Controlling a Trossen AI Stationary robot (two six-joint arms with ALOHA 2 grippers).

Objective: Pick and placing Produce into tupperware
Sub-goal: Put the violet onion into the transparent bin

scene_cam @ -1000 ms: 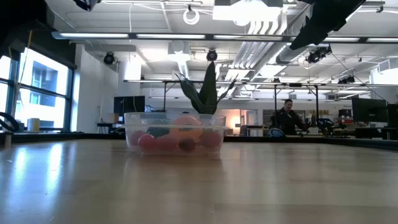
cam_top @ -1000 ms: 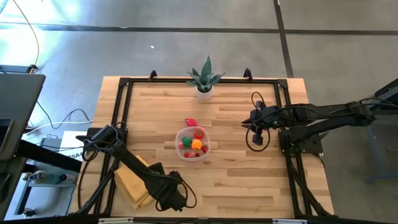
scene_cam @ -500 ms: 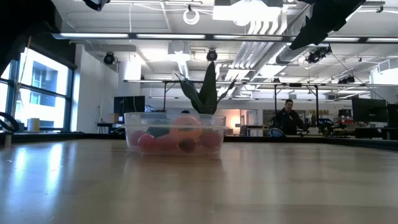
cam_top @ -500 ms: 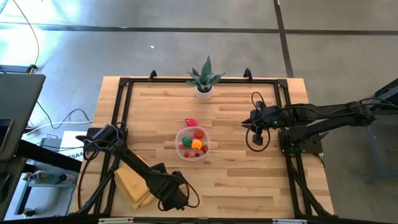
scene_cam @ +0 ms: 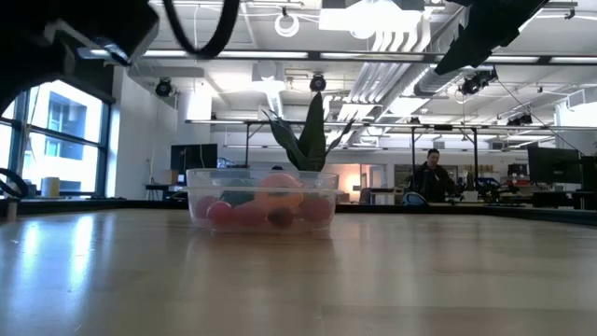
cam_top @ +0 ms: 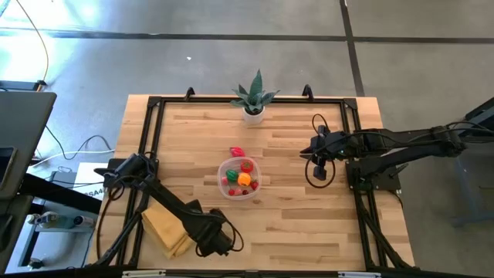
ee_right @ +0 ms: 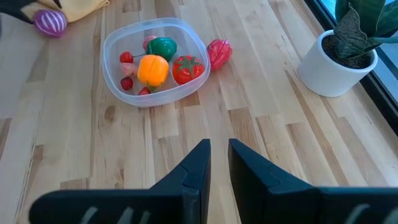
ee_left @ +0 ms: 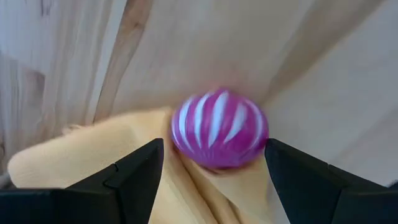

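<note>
Near the front edge of the table (cam_top: pixel 293 232), well apart from the tupperware (cam_top: pixel 239 178) on its left-arm side, the left gripper (cam_top: pixel 217 241) is seen beside the folded yellow cloth (cam_top: pixel 166 225). Between its spread fingers (ee_left: pixel 134 177) a magenta, white-striped piece of produce (ee_left: pixel 219 129) is framed, lying against the cloth's edge; the fingers are held apart on either side of it and are not closed on it. From the right wrist view the same striped piece (ee_right: pixel 50 22) is seen on the wood by the cloth (ee_right: pixel 84 7), apart from the container.

At the middle of the table the tupperware (ee_right: pixel 155 60) is set, round and clear, with several pieces inside: an orange one (ee_right: pixel 152 70), a red tomato-like one (ee_right: pixel 186 68), a dark green one (ee_right: pixel 161 47) and small red ones. Just beside the container's rim, on the side toward the potted plant (cam_top: pixel 255 99), a red piece (ee_right: pixel 218 53) is left on the wood, touching or nearly touching the wall.

To the container's right-arm side, the right gripper (cam_top: pixel 316 154) is held above the table, its fingers (ee_right: pixel 186 180) drawn narrow with only a slim gap and nothing between them.
</note>
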